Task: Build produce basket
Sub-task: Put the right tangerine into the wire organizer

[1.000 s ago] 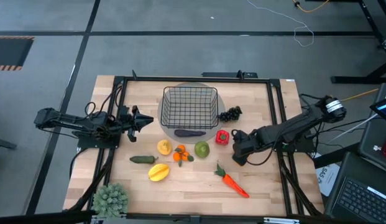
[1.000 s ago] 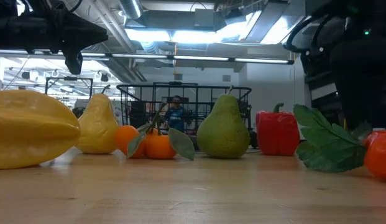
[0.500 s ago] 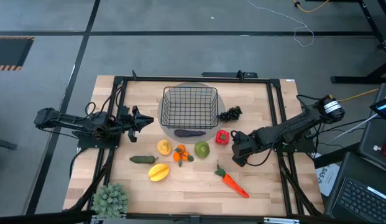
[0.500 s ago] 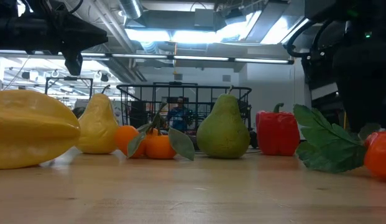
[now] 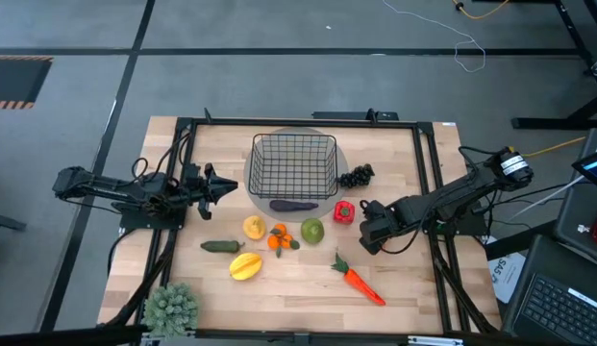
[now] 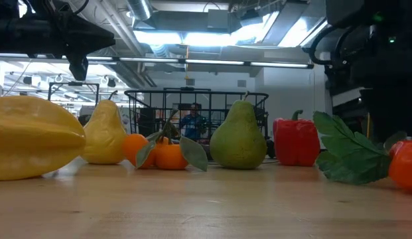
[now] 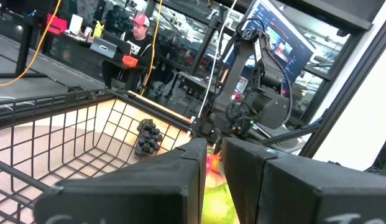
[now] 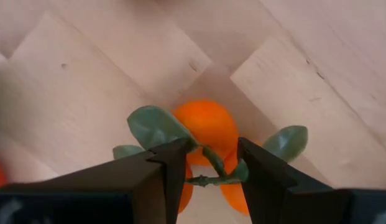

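Observation:
The black wire basket [image 5: 294, 163] stands at the table's far middle. A purple eggplant [image 5: 294, 205] lies at its near wall; whether inside or outside, I cannot tell. Grapes [image 5: 356, 176], a red pepper [image 5: 344, 211], a green pear [image 5: 311, 231], tangerines [image 5: 280, 238], a yellow pear [image 5: 254, 227], a cucumber [image 5: 221, 246], a yellow starfruit [image 5: 244, 265] and a carrot [image 5: 360, 282] lie on the wood. My right gripper [image 5: 365, 236] hovers just right of the pepper, open, with the tangerines [image 8: 205, 127] showing past its fingers. My left gripper [image 5: 229, 187] waits left of the basket, shut.
A spiky pale-green potted plant [image 5: 171, 308] stands at the near left corner. A black metal frame [image 5: 298, 121] runs around the table's edges. Bare wood lies between the carrot and the starfruit. A person [image 7: 138, 37] sits in the room beyond the table.
My right gripper has shifted slightly beside the red pepper. The produce and the basket have stayed where they were.

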Controlling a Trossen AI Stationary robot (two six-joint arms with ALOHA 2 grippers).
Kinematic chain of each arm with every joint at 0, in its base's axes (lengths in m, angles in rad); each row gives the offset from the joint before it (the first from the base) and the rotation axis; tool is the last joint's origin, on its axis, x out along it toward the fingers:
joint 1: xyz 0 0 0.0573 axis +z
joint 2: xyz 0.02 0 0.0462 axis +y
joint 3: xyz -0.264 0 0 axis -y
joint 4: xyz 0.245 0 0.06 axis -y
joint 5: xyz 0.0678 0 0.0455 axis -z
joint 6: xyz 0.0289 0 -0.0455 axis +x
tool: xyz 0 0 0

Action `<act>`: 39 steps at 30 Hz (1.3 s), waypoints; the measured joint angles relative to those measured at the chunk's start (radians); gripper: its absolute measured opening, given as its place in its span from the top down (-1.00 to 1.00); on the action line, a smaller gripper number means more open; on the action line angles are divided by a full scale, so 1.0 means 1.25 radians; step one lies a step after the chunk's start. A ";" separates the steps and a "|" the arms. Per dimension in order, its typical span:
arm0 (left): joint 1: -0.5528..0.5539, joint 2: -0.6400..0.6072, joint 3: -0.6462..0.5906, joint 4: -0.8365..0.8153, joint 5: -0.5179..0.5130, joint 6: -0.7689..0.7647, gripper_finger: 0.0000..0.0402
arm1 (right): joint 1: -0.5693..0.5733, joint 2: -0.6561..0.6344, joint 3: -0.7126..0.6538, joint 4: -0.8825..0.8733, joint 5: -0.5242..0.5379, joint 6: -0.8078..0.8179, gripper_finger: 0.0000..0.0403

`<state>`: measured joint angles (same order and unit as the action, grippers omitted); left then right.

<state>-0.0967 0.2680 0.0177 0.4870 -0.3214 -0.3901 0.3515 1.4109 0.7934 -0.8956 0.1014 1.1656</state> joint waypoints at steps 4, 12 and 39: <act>0.000 0.000 0.000 0.000 0.000 0.000 0.79 | -0.002 0.000 0.047 -0.054 0.054 -0.032 0.35; 0.000 0.000 0.000 0.000 0.000 0.000 0.79 | 0.022 0.000 0.120 -0.113 0.050 -0.032 0.35; 0.000 0.000 0.000 0.000 0.000 0.000 0.79 | 0.082 0.007 0.068 -0.129 0.109 0.154 0.35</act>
<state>-0.0968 0.2680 0.0177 0.4873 -0.3214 -0.3897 0.4542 1.4193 0.8783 -1.0574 0.2381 1.3586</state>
